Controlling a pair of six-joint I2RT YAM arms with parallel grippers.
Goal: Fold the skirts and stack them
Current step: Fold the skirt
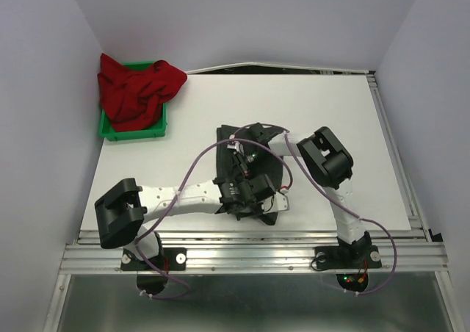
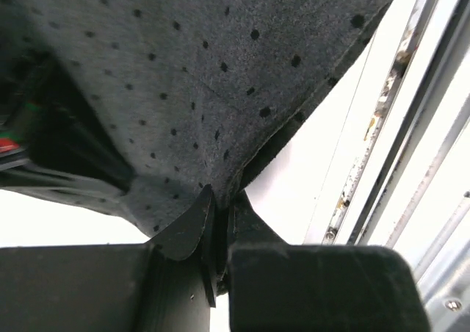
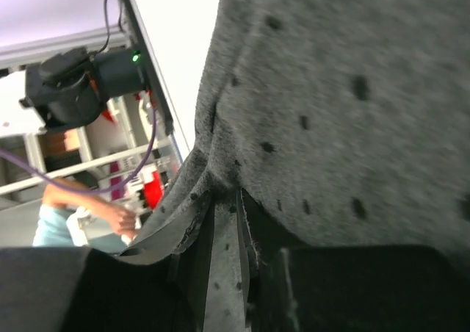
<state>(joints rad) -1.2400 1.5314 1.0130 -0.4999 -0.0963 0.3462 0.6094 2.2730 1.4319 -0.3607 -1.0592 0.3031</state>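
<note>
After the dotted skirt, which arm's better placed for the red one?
Left, probably. The red skirt sits in the green bin at the far left, the left arm's side. For now only the left gripper clamps the dotted skirt.

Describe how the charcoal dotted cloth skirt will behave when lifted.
Probably floppy: the charcoal dotted skirt drapes and creases from where the left gripper pinches it. Its fuzzy, felt-like surface likely resists slipping in the left gripper. Likely light; a small pinch holds a hanging fold.

A green bin [image 1: 136, 135] sits at the far left of the white table [image 1: 330, 119], metal rails [image 1: 250, 253] along its near edge
</note>
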